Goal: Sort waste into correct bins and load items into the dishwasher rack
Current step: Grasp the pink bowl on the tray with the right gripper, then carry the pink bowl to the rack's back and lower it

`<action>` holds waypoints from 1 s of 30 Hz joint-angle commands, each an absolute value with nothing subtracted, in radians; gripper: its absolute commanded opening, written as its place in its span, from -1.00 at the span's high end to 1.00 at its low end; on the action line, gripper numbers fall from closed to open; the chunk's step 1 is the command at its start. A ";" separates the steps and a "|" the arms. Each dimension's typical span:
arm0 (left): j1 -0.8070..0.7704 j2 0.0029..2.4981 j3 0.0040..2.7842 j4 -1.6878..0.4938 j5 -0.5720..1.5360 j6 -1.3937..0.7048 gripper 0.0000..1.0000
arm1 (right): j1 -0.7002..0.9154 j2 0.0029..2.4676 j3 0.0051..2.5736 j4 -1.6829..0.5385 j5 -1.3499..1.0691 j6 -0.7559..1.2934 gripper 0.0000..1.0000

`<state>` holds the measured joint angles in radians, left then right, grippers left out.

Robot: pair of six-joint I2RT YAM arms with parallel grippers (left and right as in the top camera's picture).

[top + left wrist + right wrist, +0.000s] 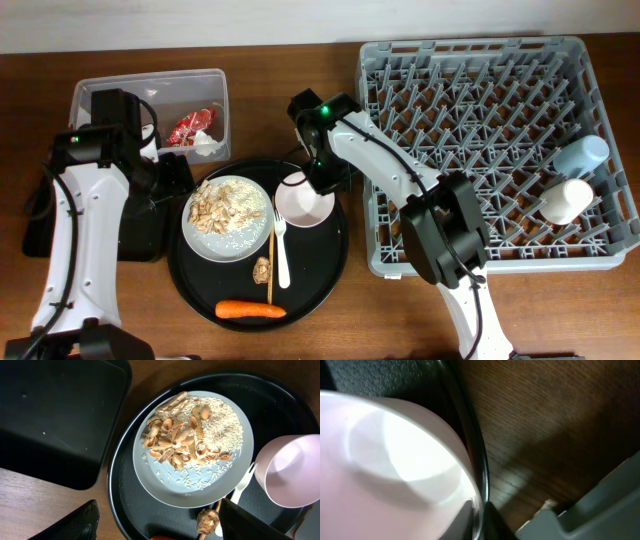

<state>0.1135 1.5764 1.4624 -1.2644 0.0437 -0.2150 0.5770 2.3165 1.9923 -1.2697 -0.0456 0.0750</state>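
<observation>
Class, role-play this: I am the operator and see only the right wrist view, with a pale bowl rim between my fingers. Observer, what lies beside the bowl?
Observer: A fork lies right beside the bowl on the round black tray, with the plate beyond it.
Operator: Is the rack holding anything?
Observer: Yes, a light-blue cup and a white cup lie at the dishwasher rack's right edge.
Operator: And the left gripper?
Observer: The left gripper is open, hovering over the plate.

Our left gripper hangs spread wide toward the bench's left edge; our right gripper is pinched tight mid-bench.
</observation>
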 commanded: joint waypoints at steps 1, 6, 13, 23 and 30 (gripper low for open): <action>0.116 1.578 1.467 -1.266 0.037 -0.228 -0.52 | 0.575 2.312 1.984 -1.268 -0.045 0.069 0.92; 0.116 1.578 1.467 -1.266 0.037 -0.228 -0.52 | 0.575 2.312 1.984 -1.268 -0.062 0.069 0.92; 0.117 1.578 1.467 -1.269 0.037 -0.228 -0.52 | 0.563 2.220 2.048 -1.307 -0.019 0.070 0.92; 0.117 1.578 1.467 -1.269 0.037 -0.228 -0.52 | 0.450 1.910 2.133 -1.313 0.594 0.069 0.92; 0.116 1.578 1.467 -1.267 0.037 -0.231 -0.51 | 0.295 1.910 2.132 -1.238 0.984 0.217 0.92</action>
